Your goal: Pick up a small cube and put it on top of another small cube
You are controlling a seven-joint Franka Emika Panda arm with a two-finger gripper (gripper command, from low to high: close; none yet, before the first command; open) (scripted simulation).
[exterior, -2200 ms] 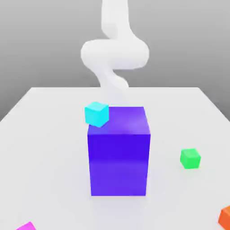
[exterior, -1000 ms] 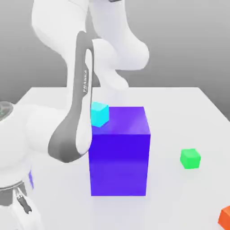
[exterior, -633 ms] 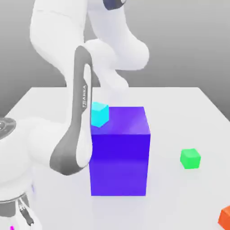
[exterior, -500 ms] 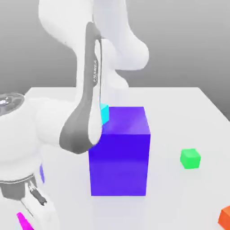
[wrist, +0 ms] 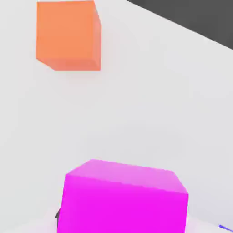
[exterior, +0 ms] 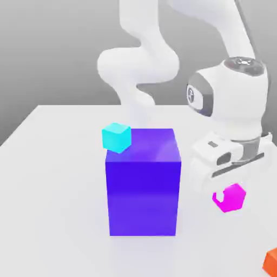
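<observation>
1. On the exterior view I see my gripper (exterior: 230,186) at the exterior view's right of the big blue-violet block (exterior: 143,181), clenched on the magenta cube (exterior: 230,197), which hangs tilted beneath the hand, clear of the white table (exterior: 54,178). A cyan cube (exterior: 116,136) shows at the block's upper corner on the exterior view's left. An orange cube (exterior: 272,261) sits at the frame's lower right corner.

2. On the hand view I see the magenta cube (wrist: 124,198) close up, with the orange cube (wrist: 68,35) resting on the table (wrist: 150,104) well apart from it.
</observation>
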